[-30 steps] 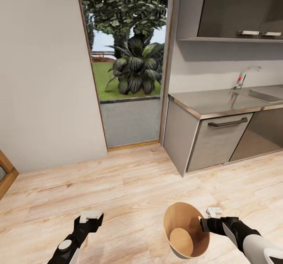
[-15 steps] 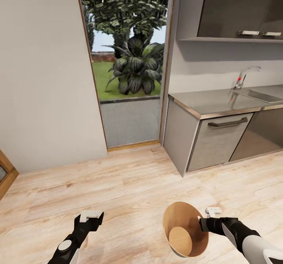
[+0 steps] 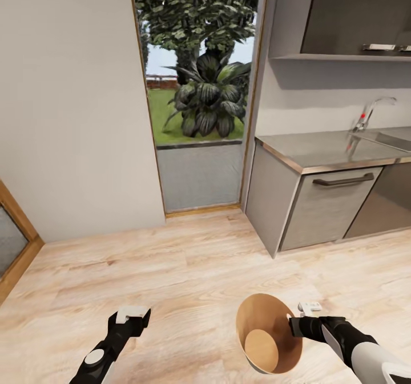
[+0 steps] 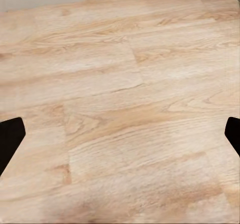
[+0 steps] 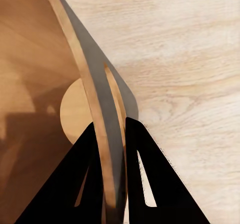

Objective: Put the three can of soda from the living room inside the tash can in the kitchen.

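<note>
The tash can (image 3: 258, 319), grey outside and wood-brown inside, hangs tilted low in the head view with its mouth facing me and its round bottom bare. My right gripper (image 3: 293, 326) is shut on its rim from the right. In the right wrist view, the black fingers (image 5: 150, 174) pinch the thin wall of the tash can (image 5: 35, 74), one inside and one outside. My left gripper (image 3: 133, 316) hovers over the wood floor, open with nothing in it; its fingertips (image 4: 11, 134) sit far apart. The soda cans are out of view. This is the kitchen.
A dark steel countertop (image 3: 319, 150) with sink (image 3: 391, 139) and chrome faucet (image 3: 370, 112) stands at the right over grey cabinet fronts (image 3: 328, 210). Upper cabinets (image 3: 354, 12) hang above. A glass door (image 3: 200, 115) shows garden plants. A wooden frame (image 3: 14, 241) is at the far left.
The whole picture has shifted to the right, so the camera has turned left. Both arms and the held bin keep their places in the view.
</note>
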